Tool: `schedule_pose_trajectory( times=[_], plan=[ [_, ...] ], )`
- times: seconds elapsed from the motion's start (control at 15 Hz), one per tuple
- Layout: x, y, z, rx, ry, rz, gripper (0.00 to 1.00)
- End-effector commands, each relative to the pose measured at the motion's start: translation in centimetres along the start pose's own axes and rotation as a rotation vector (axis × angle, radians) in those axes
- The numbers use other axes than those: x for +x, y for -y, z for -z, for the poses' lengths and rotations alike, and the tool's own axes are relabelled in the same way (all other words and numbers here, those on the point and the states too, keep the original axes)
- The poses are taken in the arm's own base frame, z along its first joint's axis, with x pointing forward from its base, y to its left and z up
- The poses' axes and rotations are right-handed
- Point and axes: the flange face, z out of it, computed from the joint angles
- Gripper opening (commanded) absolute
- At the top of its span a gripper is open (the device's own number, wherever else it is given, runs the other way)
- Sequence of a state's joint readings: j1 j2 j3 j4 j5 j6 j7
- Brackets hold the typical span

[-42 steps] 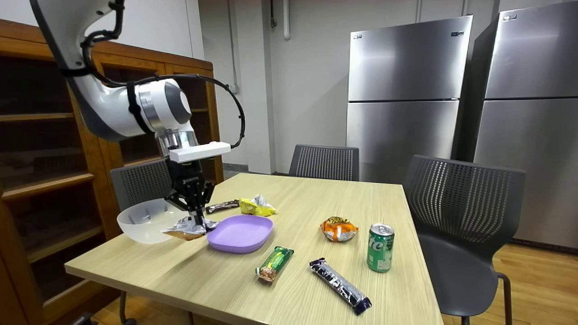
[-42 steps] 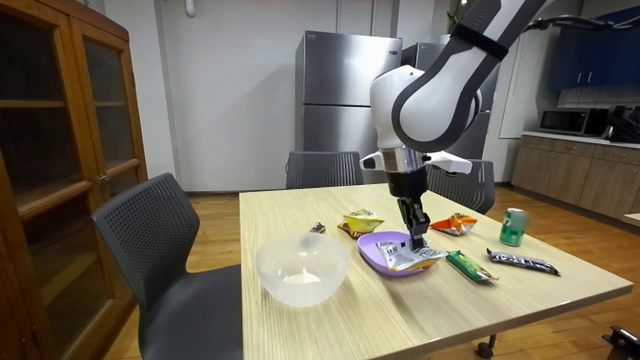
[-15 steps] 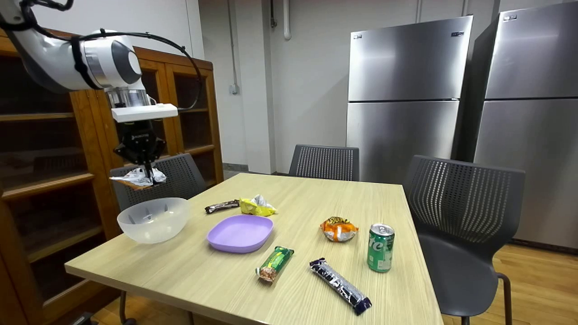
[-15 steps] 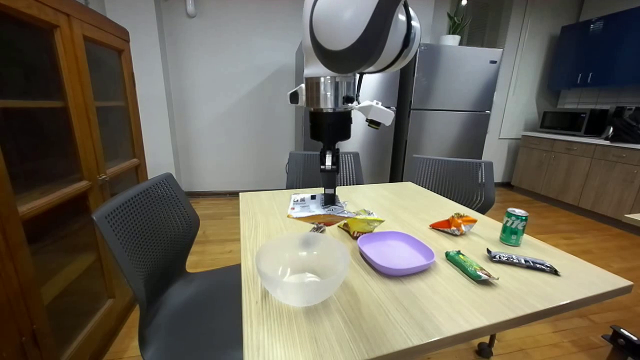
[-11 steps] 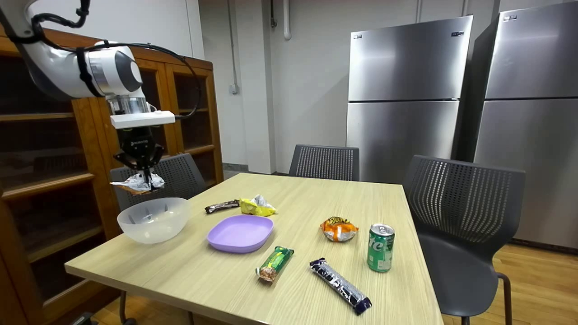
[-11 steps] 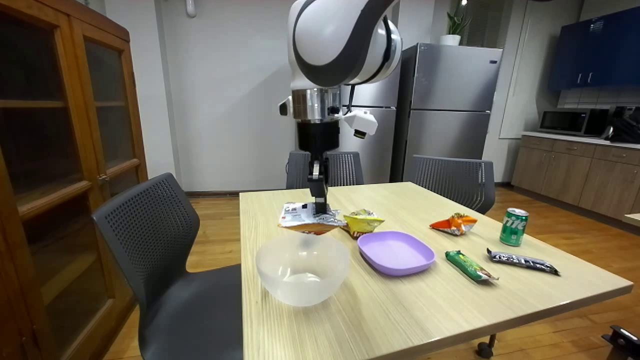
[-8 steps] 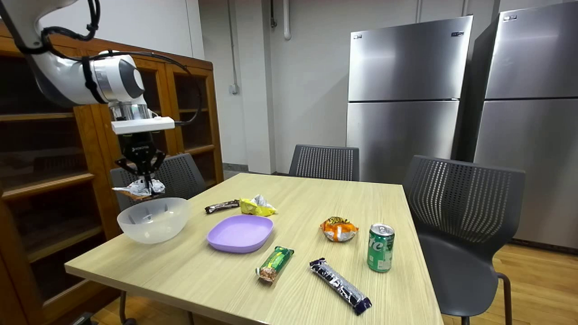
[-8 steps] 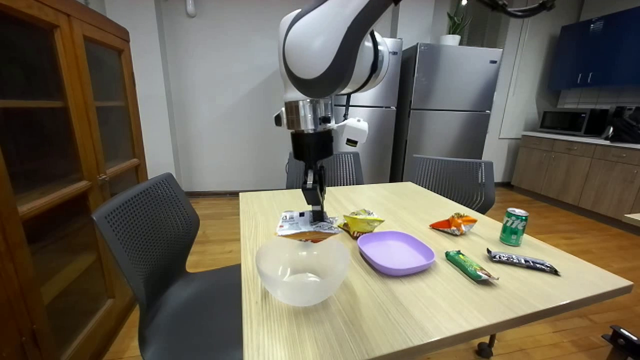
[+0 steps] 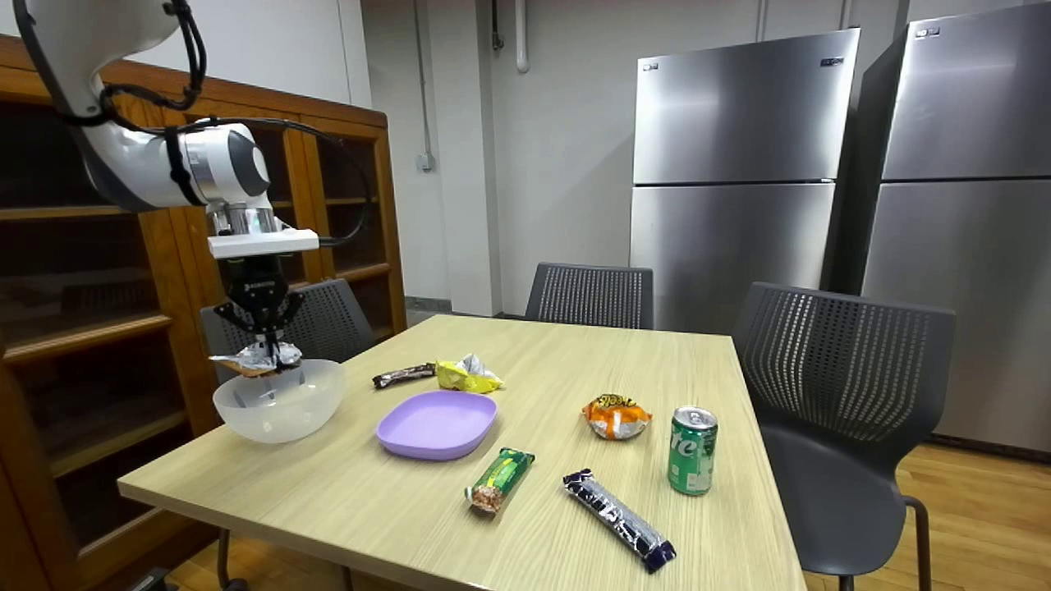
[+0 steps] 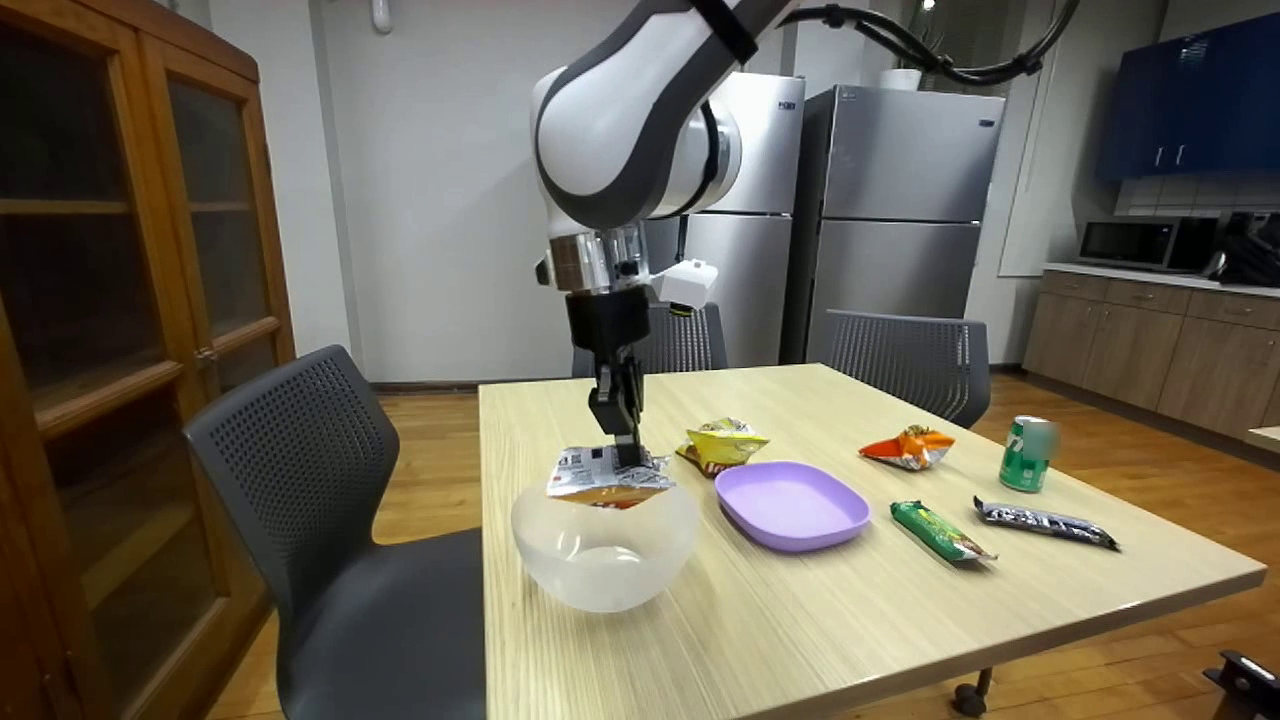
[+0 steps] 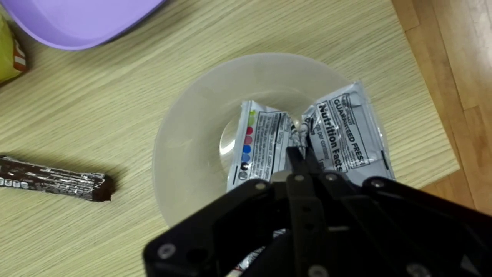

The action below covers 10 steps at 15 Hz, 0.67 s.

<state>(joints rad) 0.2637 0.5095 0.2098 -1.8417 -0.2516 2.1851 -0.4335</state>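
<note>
At the far left in an exterior view stands a wooden cabinet [image 9: 168, 275] with glass doors. Right of it, near the edge of the bench [image 9: 369, 501], sits a translucent bowl [image 9: 279, 420]. The claw [image 9: 274, 363] points down over it, grasping the pinched middle of a silver packet [image 9: 254, 357]; in the wrist view, the packet spreads out on either side of the grip and overlaps the rim. Whether it touches the bowl, I cannot tell. Next come a brown bar [image 9: 404, 375], a purple plate [image 9: 438, 420] and, just behind, a yellow bag [image 9: 468, 377]. Then lie a green packet [image 9: 501, 479] and a dark silver bar [image 9: 618, 521], an orange packet [image 9: 616, 417] behind them. A green can [image 9: 692, 451] stands upright near both. Rightmost are a dark chair [image 9: 846, 377] and two steel refrigerators [image 9: 731, 164].
</note>
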Motion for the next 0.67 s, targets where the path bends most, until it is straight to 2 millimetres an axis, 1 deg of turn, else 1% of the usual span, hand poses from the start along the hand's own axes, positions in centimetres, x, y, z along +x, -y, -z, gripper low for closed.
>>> schedule_pose_trajectory(
  times=[0.0,0.07,0.13,0.2,0.27,0.33,0.4,0.6],
  plan=[
    [0.6,-0.6,0.5,-0.004,0.031,-0.016,0.14],
    [0.5,-0.7,0.6,-0.005,0.033,-0.017,0.28],
    [0.4,-0.7,0.7,-0.005,0.032,-0.018,0.34],
    [0.4,-0.8,0.8,-0.005,0.031,-0.018,0.42],
    [0.3,-0.8,1.0,-0.007,0.029,-0.018,0.48],
    [0.2,-0.8,1.2,-0.008,0.026,-0.018,0.57],
    [0.0,-0.9,1.5,-0.010,0.021,-0.020,0.63],
    [-0.8,-1.3,2.5,-0.030,0.025,-0.047,0.85]
  ],
)
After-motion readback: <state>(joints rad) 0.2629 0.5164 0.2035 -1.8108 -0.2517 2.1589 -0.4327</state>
